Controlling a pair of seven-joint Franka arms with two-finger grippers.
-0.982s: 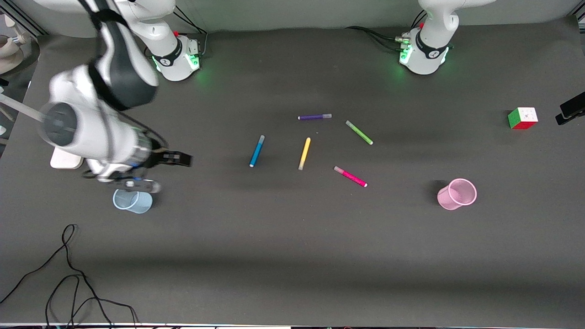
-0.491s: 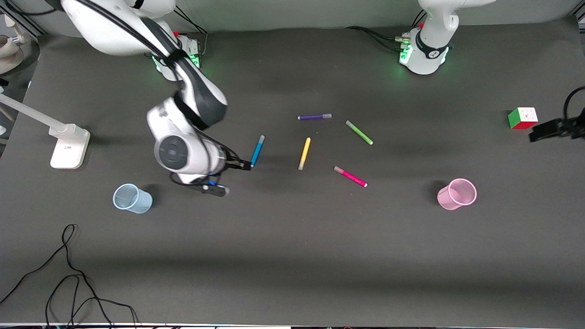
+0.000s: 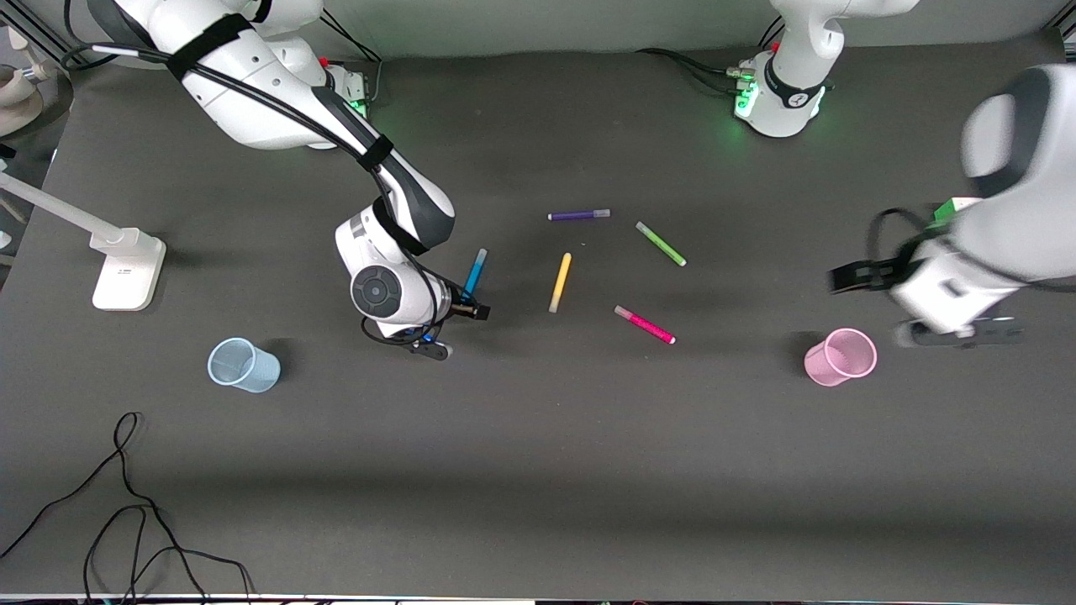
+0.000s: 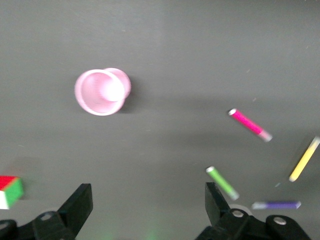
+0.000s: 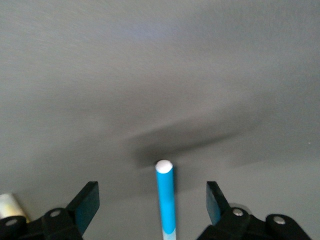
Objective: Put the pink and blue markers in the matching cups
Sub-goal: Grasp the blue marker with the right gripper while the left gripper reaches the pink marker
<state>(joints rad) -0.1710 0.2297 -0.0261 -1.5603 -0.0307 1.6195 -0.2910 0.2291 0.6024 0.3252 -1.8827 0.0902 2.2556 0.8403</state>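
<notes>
The blue marker (image 3: 474, 276) lies on the table mid-way along it. My right gripper (image 3: 469, 307) is open over the marker's end that is nearer the front camera. In the right wrist view the blue marker (image 5: 165, 197) lies between the open fingers (image 5: 89, 200), untouched. The pink marker (image 3: 644, 324) lies toward the left arm's end, with the pink cup (image 3: 841, 357) upright farther along. My left gripper (image 3: 853, 277) is open and empty above the table beside the pink cup (image 4: 101, 91). The pink marker (image 4: 250, 125) also shows in the left wrist view. The blue cup (image 3: 243, 365) stands at the right arm's end.
A purple pen (image 3: 578, 215), a green pen (image 3: 661, 244) and a yellow pen (image 3: 560, 282) lie around the two markers. A colour cube (image 3: 946, 206) is partly hidden by the left arm. A white lamp base (image 3: 126, 267) and a black cable (image 3: 126, 504) are at the right arm's end.
My right arm has swung from over the blue cup to the blue marker. My left arm has come in from the table's edge toward the pink cup. Nothing on the table has moved.
</notes>
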